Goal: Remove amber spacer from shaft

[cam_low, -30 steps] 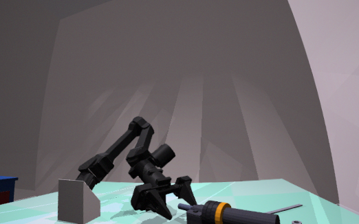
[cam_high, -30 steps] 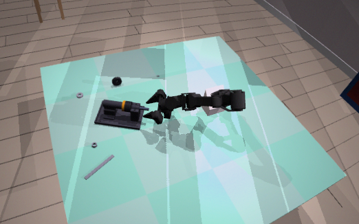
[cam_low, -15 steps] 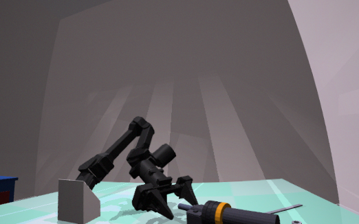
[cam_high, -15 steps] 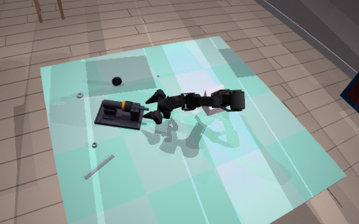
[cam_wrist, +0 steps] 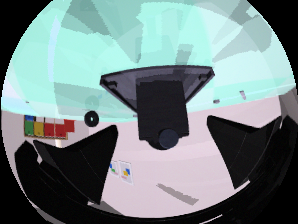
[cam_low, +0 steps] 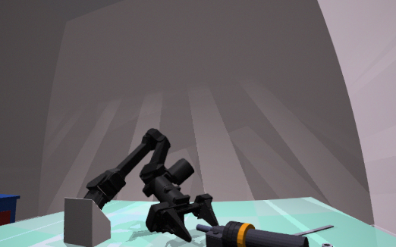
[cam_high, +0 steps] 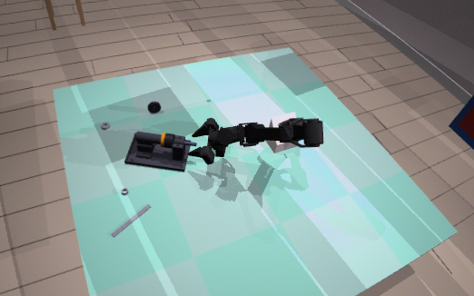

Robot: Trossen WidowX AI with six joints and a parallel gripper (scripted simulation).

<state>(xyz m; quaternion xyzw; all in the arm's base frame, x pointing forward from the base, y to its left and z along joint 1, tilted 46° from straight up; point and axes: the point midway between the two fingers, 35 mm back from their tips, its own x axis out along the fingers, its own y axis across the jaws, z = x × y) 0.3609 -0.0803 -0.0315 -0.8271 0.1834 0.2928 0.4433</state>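
The dark housing block [cam_high: 147, 138] [cam_low: 278, 238] is a long cylinder on a dark base plate [cam_high: 156, 166] [cam_wrist: 120, 85]. The amber spacer [cam_high: 163, 140] [cam_low: 245, 235] sits against its end. Dark spacers [cam_high: 170, 141] [cam_low: 230, 232] lie between the amber one and the upright post [cam_high: 179, 152] [cam_low: 214, 239] [cam_wrist: 162, 107]. The shaft [cam_high: 191, 143] [cam_low: 202, 227] [cam_wrist: 168, 139] sticks out of the post towards the arm. My gripper [cam_high: 192, 144] [cam_low: 203, 232] [cam_wrist: 163, 125] is wide open and empty, its fingertips on either side of the shaft's free end. Contact cannot be made out.
A black wheel-like ring [cam_high: 154, 107] [cam_wrist: 91, 119] and a grey ring [cam_high: 105, 125] lie beyond the fixture. A small nut [cam_high: 124, 192] and a flat grey bar [cam_high: 131, 221] [cam_low: 314, 229] lie on its other side. A pale block [cam_high: 281, 144] [cam_low: 79, 221] stands by the arm.
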